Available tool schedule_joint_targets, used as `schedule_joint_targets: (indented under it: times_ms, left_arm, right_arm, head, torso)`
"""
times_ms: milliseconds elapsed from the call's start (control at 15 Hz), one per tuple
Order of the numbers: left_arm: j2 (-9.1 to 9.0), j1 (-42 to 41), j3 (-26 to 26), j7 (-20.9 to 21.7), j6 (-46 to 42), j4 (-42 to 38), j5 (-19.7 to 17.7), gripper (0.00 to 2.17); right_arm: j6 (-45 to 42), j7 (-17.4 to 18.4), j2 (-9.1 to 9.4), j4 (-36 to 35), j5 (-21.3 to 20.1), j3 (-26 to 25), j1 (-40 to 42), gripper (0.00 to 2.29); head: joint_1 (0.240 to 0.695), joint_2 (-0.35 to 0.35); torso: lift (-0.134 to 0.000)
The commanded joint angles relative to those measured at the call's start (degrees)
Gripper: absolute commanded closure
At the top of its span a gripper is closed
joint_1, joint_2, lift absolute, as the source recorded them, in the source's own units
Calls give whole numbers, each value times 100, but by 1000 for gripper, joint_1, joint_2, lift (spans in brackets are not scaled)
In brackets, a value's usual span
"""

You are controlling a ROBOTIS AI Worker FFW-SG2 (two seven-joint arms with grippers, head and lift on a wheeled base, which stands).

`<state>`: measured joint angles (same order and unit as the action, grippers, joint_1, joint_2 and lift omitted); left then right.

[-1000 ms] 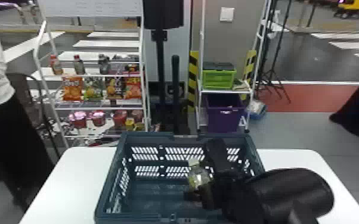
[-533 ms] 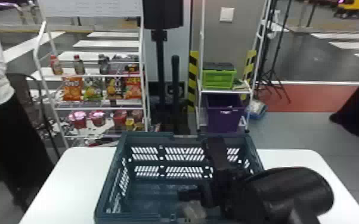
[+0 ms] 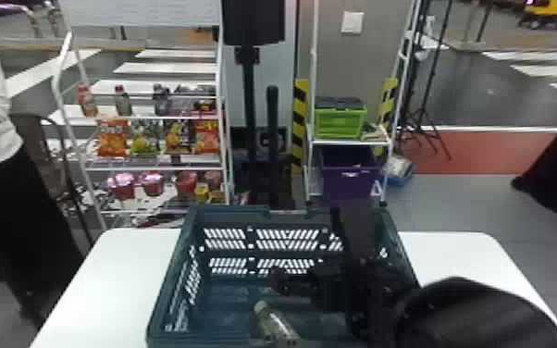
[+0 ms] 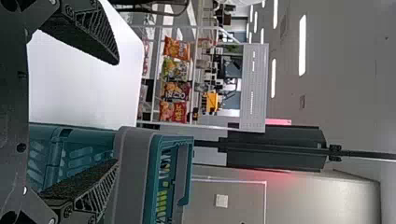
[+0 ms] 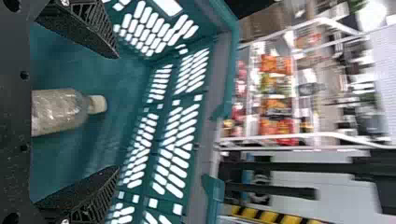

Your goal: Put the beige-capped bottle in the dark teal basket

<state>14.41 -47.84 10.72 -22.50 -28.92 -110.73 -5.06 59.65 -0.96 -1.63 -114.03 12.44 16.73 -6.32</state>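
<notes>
In the left wrist view I see ceiling lamps (image 4: pixel 302 45) and a long part of the white table (image 3: pixel 106 282); in the head view there are a lime green crate (image 3: pixel 339 122) and a purple crate (image 3: pixel 349 176) on the rack at the back. The right wrist view looks into the dark teal basket (image 3: pixel 166 301), where the body and the cap of the beige-capped bottle (image 3: pixel 276 324) can be seen.

The right arm (image 3: pixel 472 319) comes in from the lower right of the head view and passes above the basket's right side. Its right gripper (image 3: pixel 305 247) is over the inside of the basket, with the two fingers standing apart, and the bottle is free from them. The bottle is lying on its side in the basket.

The left gripper (image 4: pixel 116 112) also has its fingers well apart; in its own wrist view, one finger is seen in front of the table and the other in front of the basket.

I count one bottle in one basket. On the left shelf rack (image 3: pixel 152 116) there are four snack bags (image 3: pixel 113 139) in one row, and three bottles (image 3: pixel 123 102) on the level above.
</notes>
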Motion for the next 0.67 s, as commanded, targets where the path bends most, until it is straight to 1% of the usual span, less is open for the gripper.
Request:
schedule_joint_targets:
  times_ms: [0,133,267,400,533,600]
  left_arm:
    - [0,21,0,0,23,-10,-4,140]
    - [-9,64,0,0,76,8,-13,140]
    - [-9,82,0,0,93,-10,-13,140]
    - [0,82,0,0,128,-45,-13,140]
    - [0,82,9,0,181,-71,-4,140]
    - [0,82,18,0,199,-89,-4,140]
  right_arm:
    - [-608,-1,-303,-682,4,-153,729,33]
    - [-1293,-106,-470,-1104,4,-434,1423,33]
    - [-2471,-229,-655,-1394,92,-724,2232,33]
    - [-3561,-282,-848,-1464,118,-944,2917,33]
    - [-4651,-423,-866,-1464,118,-1181,3585,36]
    - [-5196,-431,-874,-1447,118,-1260,3919,36]
  head:
    - [499,0]
    - [499,0]
    - [499,0]
    - [499,0]
    - [499,0]
    - [499,0]
  torso:
    - [0]
    - [0]
    - [0]
    - [0]
    - [0]
    - [0]
